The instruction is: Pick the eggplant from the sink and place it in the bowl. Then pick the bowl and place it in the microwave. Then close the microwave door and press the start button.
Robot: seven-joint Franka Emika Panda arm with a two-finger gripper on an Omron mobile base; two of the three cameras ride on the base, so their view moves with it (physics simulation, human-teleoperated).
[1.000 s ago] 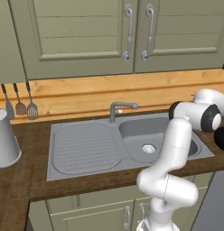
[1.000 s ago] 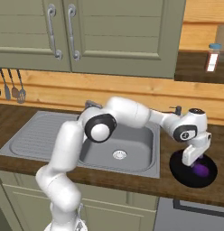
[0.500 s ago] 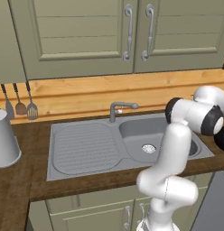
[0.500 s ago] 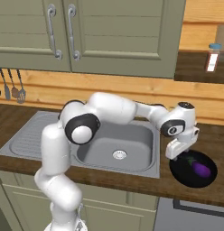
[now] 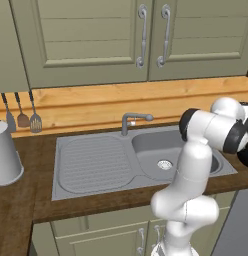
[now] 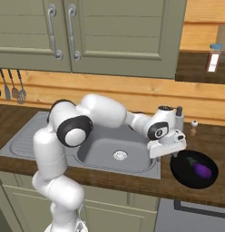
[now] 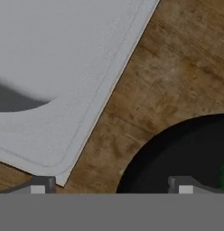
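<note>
The black bowl point(image 6: 187, 174) sits on the wooden counter just right of the sink point(image 6: 103, 152), and the small purple eggplant point(image 6: 202, 170) lies inside it. My gripper point(image 6: 172, 154) hovers low over the bowl's left rim, between bowl and sink, open and holding nothing. In the hand view the gripper point(image 7: 111, 186) has its fingertips point(image 7: 41, 185) spread wide. One tip is above the sink's point(image 7: 64, 67) corner and the other above the bowl point(image 7: 186, 153). The sink point(image 5: 146, 155) basin holds just its drain. The microwave is out of view.
A curved faucet point(image 5: 133, 120) stands behind the basin. Utensils point(image 5: 21, 117) hang on the wall at the left, above a white canister point(image 5: 6, 160). Small shakers point(image 6: 193, 128) stand behind the bowl and a bottle point(image 6: 214, 56) sits on a shelf. Green cabinets hang overhead.
The gripper has drawn left from above the bowl's middle to its left rim and spread a little wider. The eggplant stays lying in the bowl.
</note>
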